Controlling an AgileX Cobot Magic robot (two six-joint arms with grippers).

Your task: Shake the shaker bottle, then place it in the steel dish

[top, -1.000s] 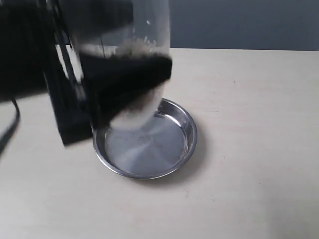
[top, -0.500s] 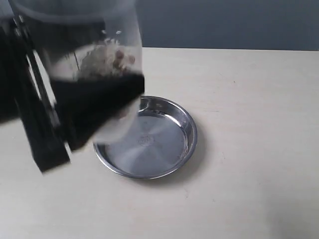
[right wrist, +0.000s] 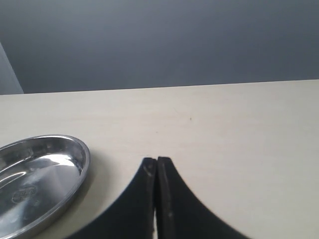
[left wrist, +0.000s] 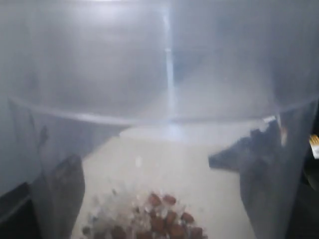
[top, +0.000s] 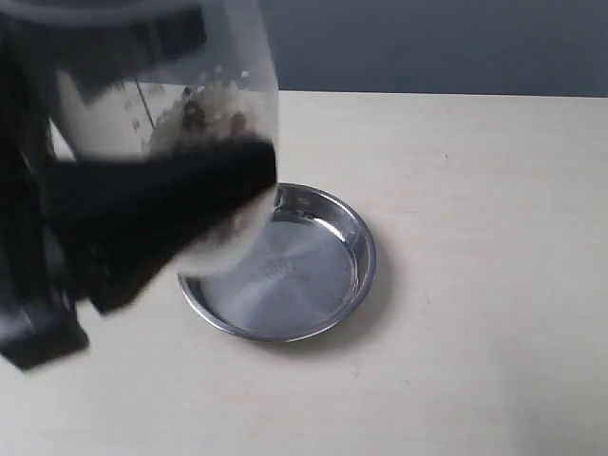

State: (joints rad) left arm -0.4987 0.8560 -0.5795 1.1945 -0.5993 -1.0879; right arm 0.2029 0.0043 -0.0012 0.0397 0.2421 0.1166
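Observation:
The clear shaker bottle hangs in the air close to the exterior camera, blurred, with brown granules tossed inside it. My left gripper is shut on the shaker bottle, its black fingers clamped around the body. In the left wrist view the bottle fills the frame, with granules at its lower part and dark fingers showing through the plastic. The steel dish lies on the table to the right of and below the bottle, with nothing in it. My right gripper is shut on nothing, near the dish.
A pale wooden table carries the dish and runs back to a grey-blue wall. The left arm's black body covers the left side of the exterior view.
The bottle and left gripper have swung left from over the dish's left part, then stayed left with the arm dropping lower. The granules have jumped about inside. The dish has not moved.

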